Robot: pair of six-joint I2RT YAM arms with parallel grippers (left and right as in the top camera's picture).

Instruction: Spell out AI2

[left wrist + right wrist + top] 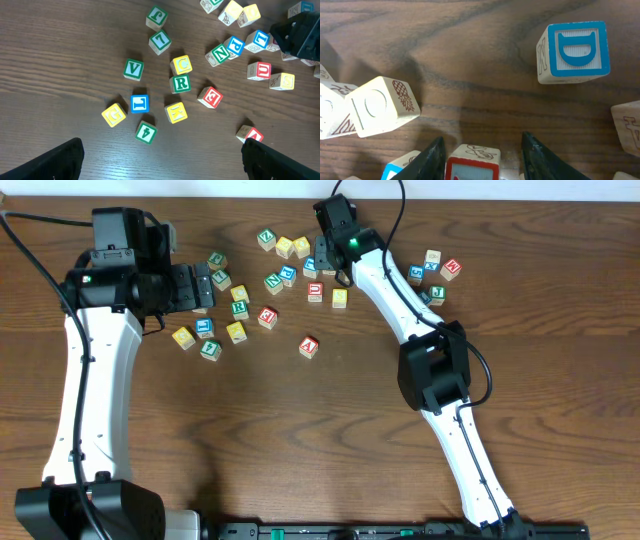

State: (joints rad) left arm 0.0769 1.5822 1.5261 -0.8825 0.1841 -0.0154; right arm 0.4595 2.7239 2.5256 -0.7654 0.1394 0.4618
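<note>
red-framed cube [472, 166] sits between my right gripper's [482, 142] part-closed jaws at the frame's bottom edge. i can't tell whether they grip it, and its letter is hidden. left gripper [160, 162] gapes wide, holding nothing, above scattered cubes [180, 83]. a cube [308, 347] lies alone, just above and left of the overhead's centre.
</note>
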